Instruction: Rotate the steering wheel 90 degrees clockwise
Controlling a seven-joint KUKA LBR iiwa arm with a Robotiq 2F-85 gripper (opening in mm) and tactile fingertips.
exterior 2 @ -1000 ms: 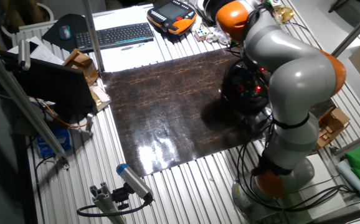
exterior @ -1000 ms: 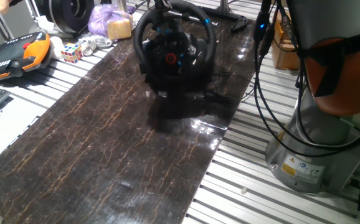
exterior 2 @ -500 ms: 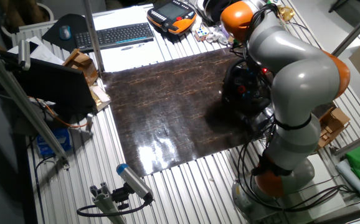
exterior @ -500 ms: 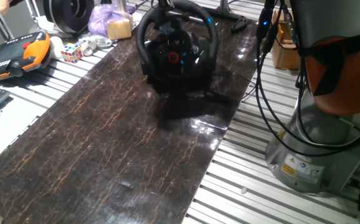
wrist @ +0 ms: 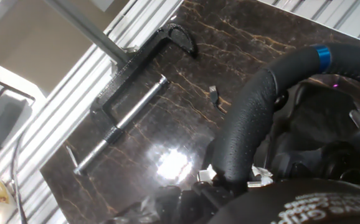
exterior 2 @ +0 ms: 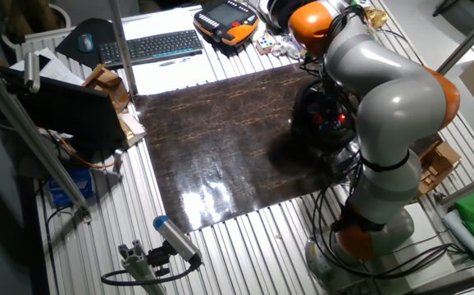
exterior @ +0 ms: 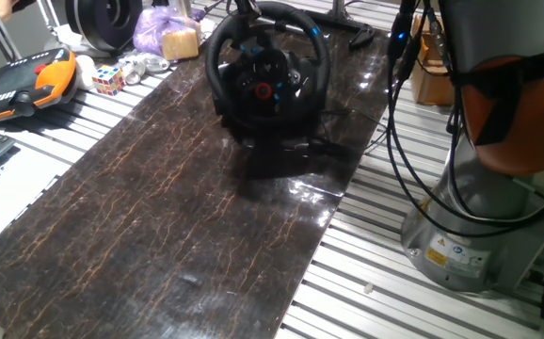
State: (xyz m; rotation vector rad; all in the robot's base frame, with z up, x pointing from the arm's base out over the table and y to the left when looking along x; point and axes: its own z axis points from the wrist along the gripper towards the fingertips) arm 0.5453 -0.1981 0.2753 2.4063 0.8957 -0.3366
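**Gripper at the wheel's rim, jaws opening**

The wheel [exterior: 266, 68] is stood at the far end of the dark tabletop [exterior: 159, 226], on its bulky base. It is judged heavy and rigid, with the base unlikely to slide; the thick rim looks textured and grippy, so hold is best taken on the rim itself, away from the hub.

In the hand view the rim [wrist: 255, 124] is seen close up, running between the jaws at the bottom edge, with a blue stripe on it; the gripper [wrist: 227, 183] is opening at the rim, though the fingertips are mostly hidden. A clamp [wrist: 136, 68] is shown there too. The fixed views give the red hub button [exterior: 262, 89] and the arm [exterior 2: 385, 90] bent over the wheel, hiding the gripper.
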